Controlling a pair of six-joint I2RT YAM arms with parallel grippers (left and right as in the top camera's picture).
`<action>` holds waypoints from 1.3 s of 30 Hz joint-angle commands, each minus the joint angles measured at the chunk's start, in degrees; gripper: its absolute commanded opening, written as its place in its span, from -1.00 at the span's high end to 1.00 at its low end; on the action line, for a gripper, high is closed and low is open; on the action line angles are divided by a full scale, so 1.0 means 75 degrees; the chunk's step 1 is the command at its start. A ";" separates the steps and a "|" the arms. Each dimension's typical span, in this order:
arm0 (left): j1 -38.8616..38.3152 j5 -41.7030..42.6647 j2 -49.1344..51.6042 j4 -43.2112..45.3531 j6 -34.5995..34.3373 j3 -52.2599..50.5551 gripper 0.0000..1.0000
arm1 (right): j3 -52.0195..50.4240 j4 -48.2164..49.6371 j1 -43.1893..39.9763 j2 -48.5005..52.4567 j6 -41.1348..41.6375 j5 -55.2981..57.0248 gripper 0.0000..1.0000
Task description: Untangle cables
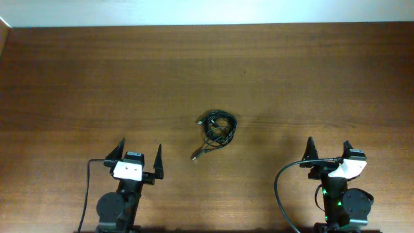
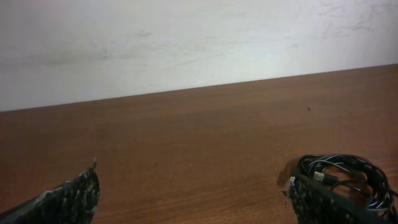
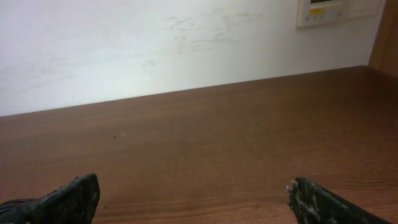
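Black cables (image 1: 216,133), Ben: where do they sit?

Mid-table, Ana, in one small knotted clump on the brown wooden table (image 1: 207,65), with plug ends poking out at its upper left and lower left. That much comes from the overhead view. The clump lies ahead of both arms and between them, nearer the left gripper (image 1: 140,142) than the right gripper (image 1: 328,141), touching neither.

Do the wrist cameras add anything?

The left wrist camera catches the cables (image 2: 348,174) low on its right side, just behind the tip of one finger of the left gripper (image 2: 193,174). Glossy loops and a pale plug show there. The right wrist camera has only bare wood between the fingers of the right gripper (image 3: 193,180), and the clump's edge shows at its lower left. It alone shows a pale panel (image 3: 328,11) high on the white wall (image 3: 155,50).

And the jaws?

Both pairs stand spread wide, with nothing between them.
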 commanded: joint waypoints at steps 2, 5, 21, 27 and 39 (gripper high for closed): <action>-0.0026 0.0050 0.0781 -0.0067 -0.1425 -0.0012 -0.97 | -0.0052 -0.0009 0.0047 -0.0058 0.0006 0.0015 -0.97; -0.0026 0.0050 0.0781 -0.0067 -0.1425 -0.0012 -0.97 | -0.0052 -0.0009 0.0047 -0.0058 0.0006 0.0015 -0.97; -0.0026 0.0050 0.0781 -0.0067 -0.1425 -0.0012 -0.97 | -0.0052 -0.0009 0.0047 -0.0058 0.0006 0.0012 -0.97; -0.0026 0.0050 0.0781 -0.0067 -0.1425 -0.0012 -0.98 | -0.0052 -0.0009 0.0047 -0.0058 0.0006 0.0015 -0.97; -0.0026 0.0050 0.0781 -0.0067 -0.1425 -0.0012 -0.97 | -0.0052 -0.0009 0.0047 -0.0058 0.0006 0.0015 -0.97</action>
